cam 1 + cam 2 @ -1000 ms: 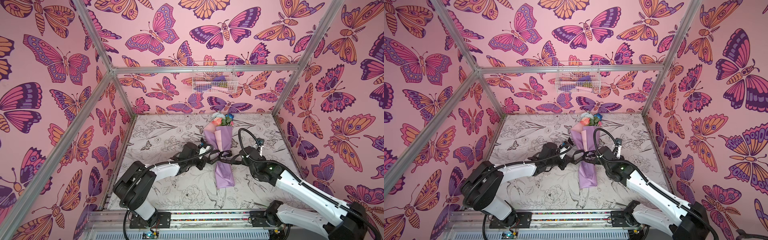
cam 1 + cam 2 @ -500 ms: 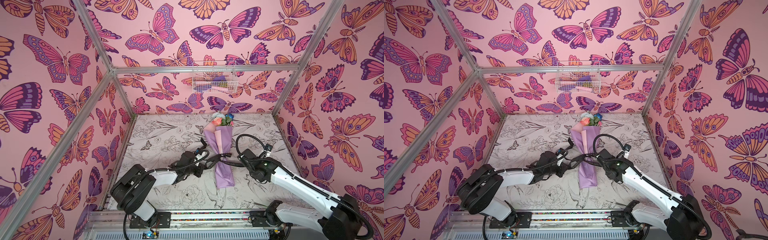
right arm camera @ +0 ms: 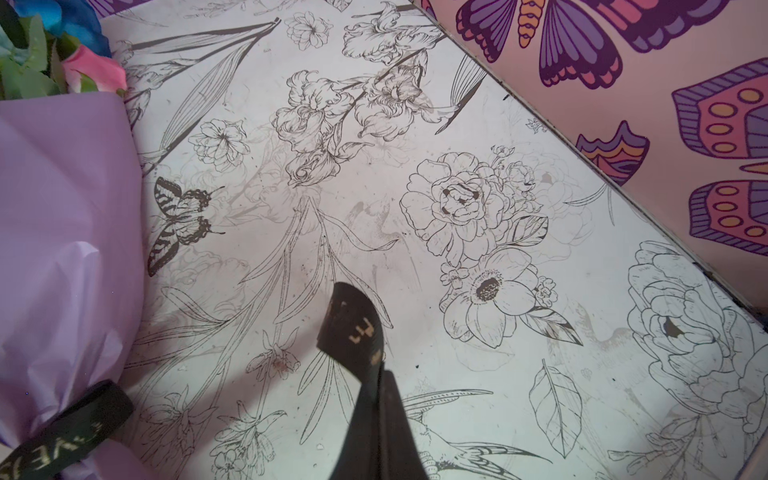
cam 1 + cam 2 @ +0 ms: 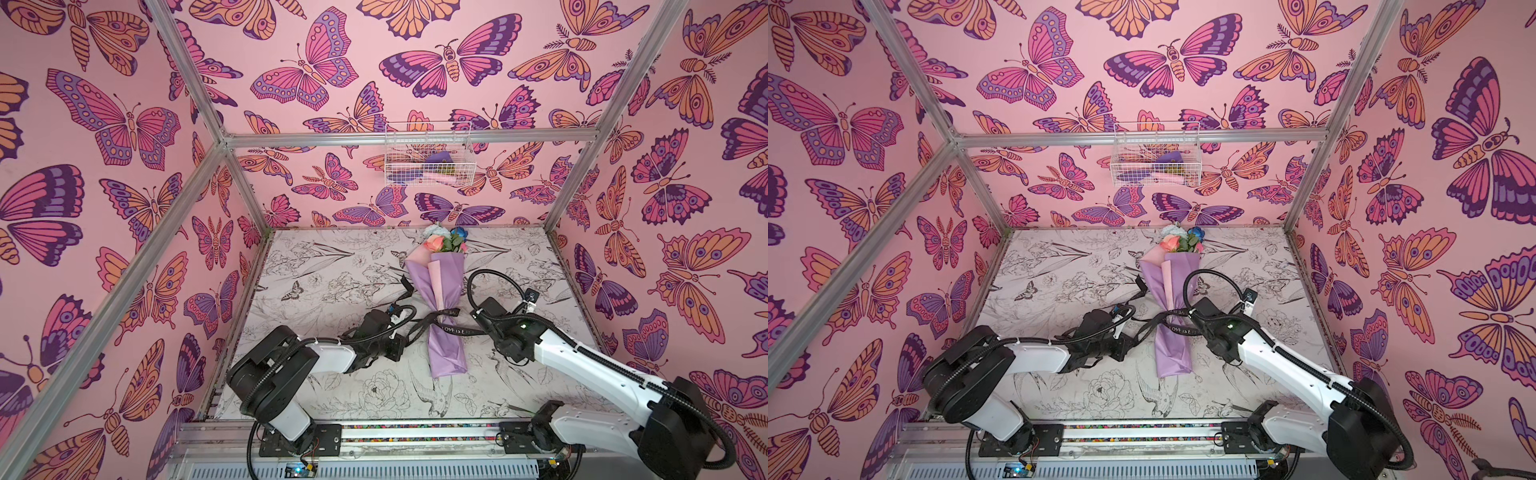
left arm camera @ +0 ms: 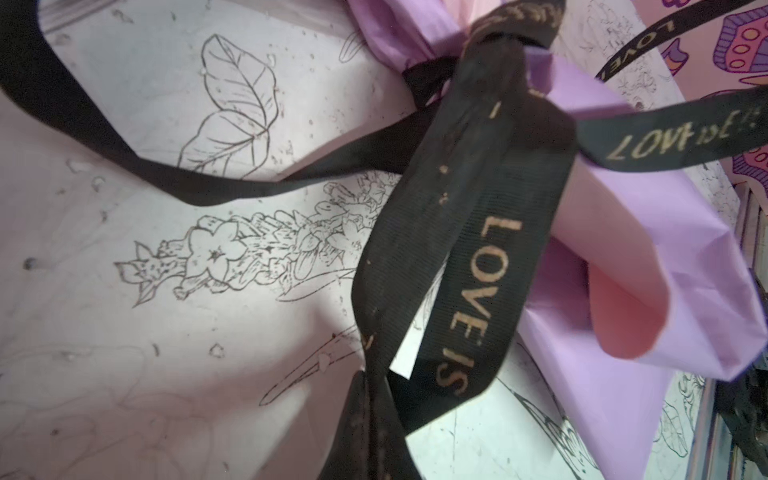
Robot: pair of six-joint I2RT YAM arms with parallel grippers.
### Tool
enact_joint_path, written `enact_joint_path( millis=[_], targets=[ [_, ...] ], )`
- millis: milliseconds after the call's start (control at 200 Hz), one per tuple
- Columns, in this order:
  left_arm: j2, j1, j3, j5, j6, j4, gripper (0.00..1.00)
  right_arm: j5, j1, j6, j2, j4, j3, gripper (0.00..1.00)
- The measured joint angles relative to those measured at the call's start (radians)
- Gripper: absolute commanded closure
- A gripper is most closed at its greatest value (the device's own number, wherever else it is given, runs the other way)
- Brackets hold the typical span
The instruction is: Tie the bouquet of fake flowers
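The bouquet of fake flowers [image 4: 442, 286] [image 4: 1173, 282] lies mid-table in lilac paper, with its peach and blue blooms toward the back wall. A black ribbon [image 4: 451, 330] [image 4: 1179, 328] with gold lettering is knotted round its waist. My left gripper [image 4: 405, 341] [image 5: 368, 378] sits just left of the wrap, shut on a doubled strand of the ribbon [image 5: 469, 232] that runs to the knot. My right gripper [image 4: 488, 330] [image 3: 380, 374] is just right of the wrap, shut on the ribbon's other end [image 3: 351, 324]. The lilac paper [image 3: 62, 208] shows beside it.
A loose ribbon tail [image 4: 405, 286] curls on the flower-printed table [image 4: 332, 282] left of the wrap. A white wire basket [image 4: 428, 160] hangs on the back wall. Butterfly-patterned walls and metal frame posts close in on three sides.
My left gripper has drawn back toward the front left with its ribbon strand. The right arm has dropped lower and shifted slightly. Both grippers stay shut on the ribbon.
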Motion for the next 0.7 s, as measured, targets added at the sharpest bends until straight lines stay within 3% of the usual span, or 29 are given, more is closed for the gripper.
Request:
enact_joint_path(
  millis=[100,255,531,701],
  targets=[
    [0.019,0.0,0.029,0.002,-0.004,-0.009,0.68,-0.002,0.0,-0.016,0.021,0.014,0.006,1.0],
    [-0.005,0.001,0.091,0.006,0.002,-0.057,0.5,-0.002,0.0,-0.041,0.027,0.024,0.028,1.0],
    [-0.171,0.009,0.206,0.003,0.1,-0.246,0.44,-0.013,0.0,-0.06,0.022,0.035,0.033,1.0],
    [-0.136,0.014,0.346,0.04,0.302,-0.301,0.47,-0.032,0.0,-0.07,0.022,0.04,0.033,1.0]
  ],
)
